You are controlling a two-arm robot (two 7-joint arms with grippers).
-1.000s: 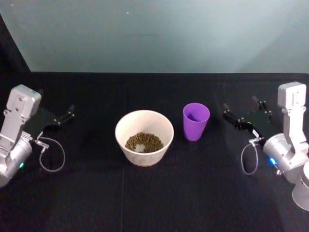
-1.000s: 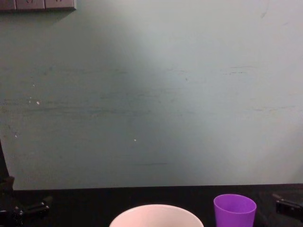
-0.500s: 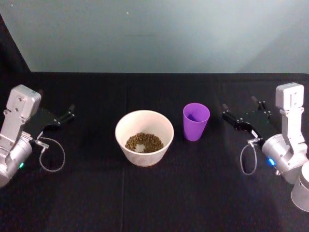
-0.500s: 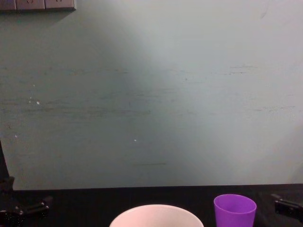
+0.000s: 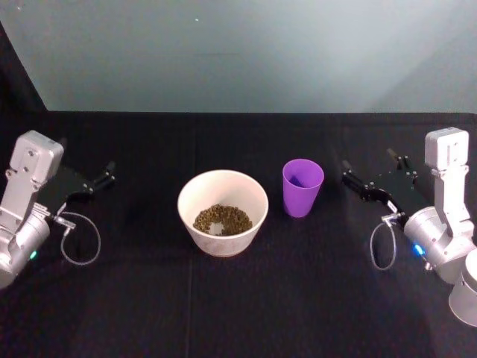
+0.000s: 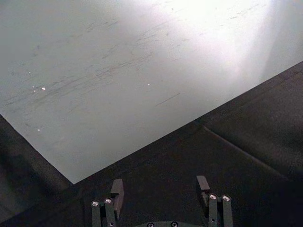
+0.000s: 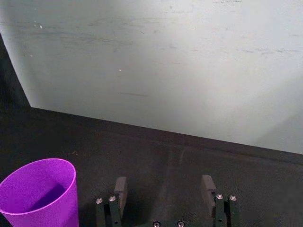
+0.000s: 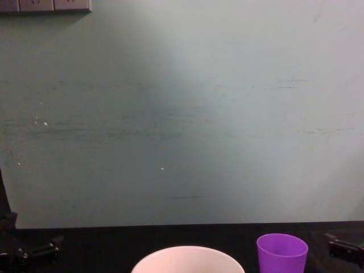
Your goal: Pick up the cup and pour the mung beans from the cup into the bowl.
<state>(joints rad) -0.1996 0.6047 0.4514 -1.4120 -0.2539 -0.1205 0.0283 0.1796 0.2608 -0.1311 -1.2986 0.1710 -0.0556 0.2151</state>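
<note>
Right gripper (image 5: pixel 370 173), fingers spread and empty, is still near your small ribbed purple plastic cup (image 5: pixel 302 187), upright beside the wide white bowl (image 5: pixel 223 212) already holding beans; left gripper (image 5: pixel 84 174) parked open.

Nothing here can be read: no words, labels, brand marks or numbers appear on anything in any of the views.
</note>
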